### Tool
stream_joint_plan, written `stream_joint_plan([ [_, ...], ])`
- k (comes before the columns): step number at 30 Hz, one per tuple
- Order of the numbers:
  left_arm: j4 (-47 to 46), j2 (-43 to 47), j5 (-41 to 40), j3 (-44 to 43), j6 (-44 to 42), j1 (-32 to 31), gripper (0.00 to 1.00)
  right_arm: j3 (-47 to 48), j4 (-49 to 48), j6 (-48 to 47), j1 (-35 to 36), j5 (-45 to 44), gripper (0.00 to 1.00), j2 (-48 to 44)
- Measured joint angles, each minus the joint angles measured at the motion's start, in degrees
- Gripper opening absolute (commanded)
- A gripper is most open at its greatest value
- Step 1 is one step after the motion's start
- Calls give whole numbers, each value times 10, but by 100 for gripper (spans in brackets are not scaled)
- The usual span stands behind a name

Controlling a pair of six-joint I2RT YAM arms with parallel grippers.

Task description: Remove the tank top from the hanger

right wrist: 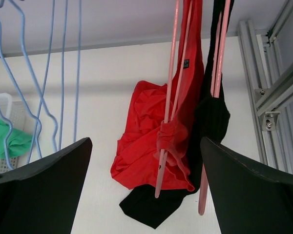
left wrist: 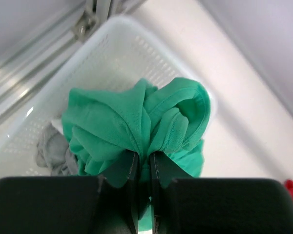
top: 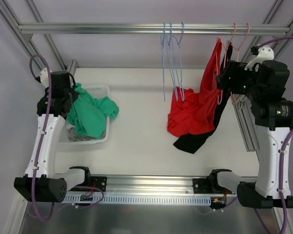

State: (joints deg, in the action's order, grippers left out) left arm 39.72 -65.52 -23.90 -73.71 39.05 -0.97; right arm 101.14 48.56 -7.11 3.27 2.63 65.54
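Note:
A red tank top hangs from a pink hanger on the rail, its lower part bunched on the table; in the right wrist view the red tank top hangs from the pink hanger. Behind it, a black tank top hangs on a second pink hanger. My right gripper stands open just right of them, holding nothing, its fingers wide apart. My left gripper is shut on a green garment above the white basket.
Three bare blue hangers hang from the metal rail left of the red top. A grey cloth lies in the basket. Frame posts stand at the right.

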Motion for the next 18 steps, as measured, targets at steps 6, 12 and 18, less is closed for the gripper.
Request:
stream_joint_plan([
  [6, 35, -15, -8, -203, -58, 3, 0, 13, 6, 5, -1, 31, 99, -1],
  [12, 37, -40, -42, -351, -101, 4, 0, 14, 6, 5, -1, 44, 100, -3],
  [18, 43, -66, -21, -329, -111, 30, 0, 14, 6, 5, -1, 54, 100, -4],
])
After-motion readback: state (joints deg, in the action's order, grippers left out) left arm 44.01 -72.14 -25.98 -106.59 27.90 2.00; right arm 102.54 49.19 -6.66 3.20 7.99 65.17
